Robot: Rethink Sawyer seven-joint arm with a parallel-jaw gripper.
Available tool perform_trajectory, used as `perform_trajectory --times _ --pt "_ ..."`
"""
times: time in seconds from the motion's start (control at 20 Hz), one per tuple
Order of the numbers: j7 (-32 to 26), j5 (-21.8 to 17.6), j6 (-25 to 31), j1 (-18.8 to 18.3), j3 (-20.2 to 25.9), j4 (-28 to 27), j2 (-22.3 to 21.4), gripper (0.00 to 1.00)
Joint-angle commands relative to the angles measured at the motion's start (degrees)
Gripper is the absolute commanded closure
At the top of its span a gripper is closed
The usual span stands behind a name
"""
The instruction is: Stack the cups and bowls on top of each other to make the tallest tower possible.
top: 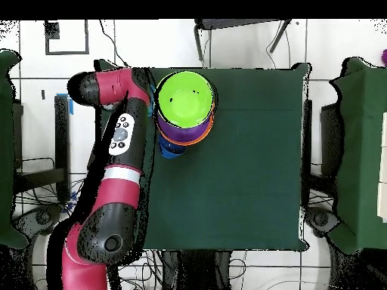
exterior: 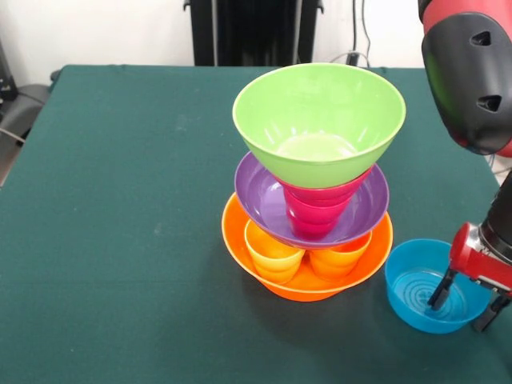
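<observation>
The tower (exterior: 312,200) stands mid-table. Its base is the big orange bowl (exterior: 308,282), which holds a yellow cup (exterior: 274,254) and an orange cup (exterior: 340,260). On them rests the purple bowl (exterior: 260,200), tilted, with red pieces (exterior: 318,210) nested in it. The lime green bowl (exterior: 320,120) sits on top. The light blue bowl (exterior: 416,292) stands on the table right of the tower. My gripper (exterior: 459,315) is open and straddles that bowl's right rim, one finger inside and one outside. The dark blue bowl and the light green cup are hidden.
The green table cloth (exterior: 120,200) spreads left of the tower. In the overhead view the arm (top: 125,151) lies along the table's left edge beside the tower (top: 185,98), with the blue bowl (top: 172,149) just showing. Dark chairs stand round the table.
</observation>
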Motion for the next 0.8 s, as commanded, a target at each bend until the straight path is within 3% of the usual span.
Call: perform_trajectory --times 0.05,0.4,0.45,0.8 --pt "-5.77 -3.25 1.7 1.57 8.46 2.79 2.97 0.0" --pt "-3.37 -1.26 3.26 1.73 9.34 2.06 3.38 0.0" --pt "-3.08 -1.55 3.2 1.75 8.85 2.02 3.39 1.0" --pt "0.48 0.36 6.39 1.56 8.39 1.26 3.79 1.0"
